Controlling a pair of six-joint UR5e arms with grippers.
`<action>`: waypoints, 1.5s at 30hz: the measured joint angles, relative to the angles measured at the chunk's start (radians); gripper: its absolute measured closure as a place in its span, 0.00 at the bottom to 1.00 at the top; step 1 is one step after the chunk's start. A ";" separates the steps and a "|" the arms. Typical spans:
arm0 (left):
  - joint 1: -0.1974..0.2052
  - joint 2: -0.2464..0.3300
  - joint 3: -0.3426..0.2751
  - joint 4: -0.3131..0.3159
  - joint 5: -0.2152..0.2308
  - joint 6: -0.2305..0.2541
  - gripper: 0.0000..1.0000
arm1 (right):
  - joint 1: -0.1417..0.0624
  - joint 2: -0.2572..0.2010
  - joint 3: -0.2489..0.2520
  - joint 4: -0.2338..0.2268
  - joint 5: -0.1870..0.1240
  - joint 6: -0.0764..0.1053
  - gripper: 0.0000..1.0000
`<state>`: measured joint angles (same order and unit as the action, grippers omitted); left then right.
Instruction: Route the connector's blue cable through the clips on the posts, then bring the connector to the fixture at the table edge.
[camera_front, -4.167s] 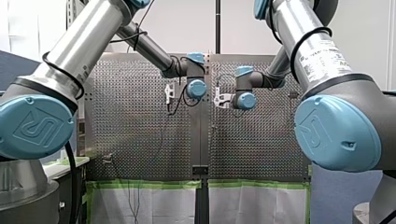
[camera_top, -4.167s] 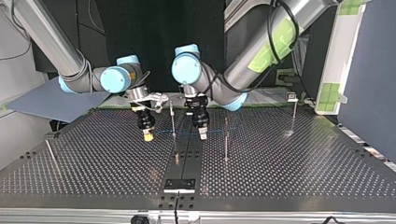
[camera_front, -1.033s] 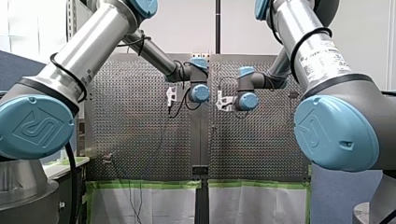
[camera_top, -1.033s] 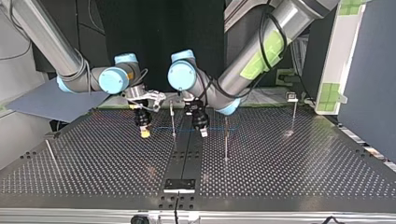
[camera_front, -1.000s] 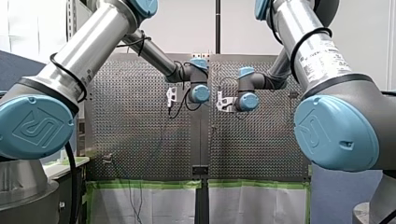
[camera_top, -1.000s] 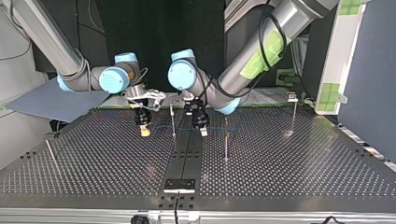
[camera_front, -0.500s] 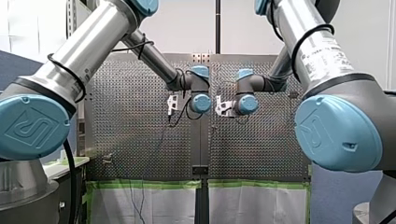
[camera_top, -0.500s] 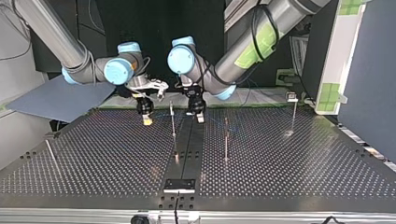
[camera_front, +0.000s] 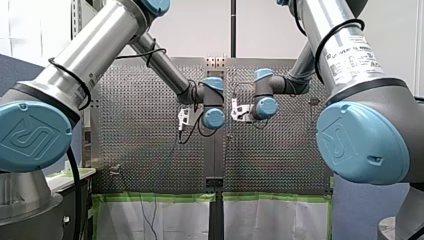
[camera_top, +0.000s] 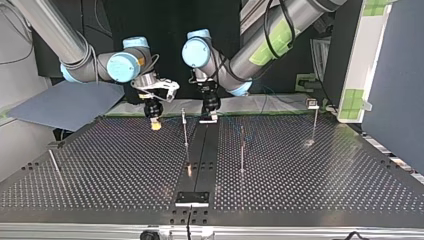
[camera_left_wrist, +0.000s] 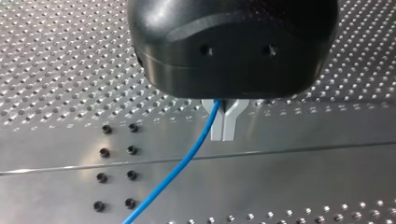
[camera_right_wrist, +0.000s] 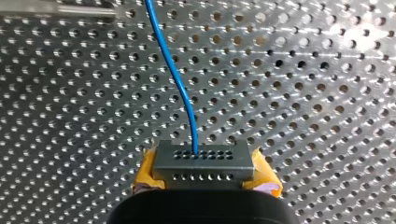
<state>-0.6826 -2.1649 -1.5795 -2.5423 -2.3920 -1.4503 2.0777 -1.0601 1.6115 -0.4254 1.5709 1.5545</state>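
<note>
Hanging upper left of centre in the top view, my right gripper (camera_top: 156, 124) clenches its fingers (camera_right_wrist: 146, 171) on the connector (camera_right_wrist: 204, 161), long axis crosswise between them, holed face pointing ahead. Right of it, my left gripper (camera_top: 208, 119) pinches the blue cable (camera_left_wrist: 187, 156) above the counter (camera_top: 300, 170).

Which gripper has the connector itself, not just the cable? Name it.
My right gripper: the grey connector is clamped in its jaws, whereas my left gripper pinches only the blue cable.
</note>
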 joint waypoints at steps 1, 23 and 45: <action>-0.001 0.000 -0.006 0.004 0.001 0.000 1.00 | 0.002 0.000 0.007 -0.001 0.000 0.000 1.00; -0.023 -0.019 -0.087 0.068 0.035 -0.011 1.00 | 0.015 -0.001 0.144 -0.074 0.005 0.012 1.00; -0.029 -0.117 -0.082 0.107 0.074 -0.044 1.00 | -0.012 0.007 0.164 -0.085 0.048 -0.003 1.00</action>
<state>-0.7116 -2.2823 -1.6618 -2.4357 -2.3183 -1.4948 2.0655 -1.0530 1.7753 -0.5105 1.6185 1.5515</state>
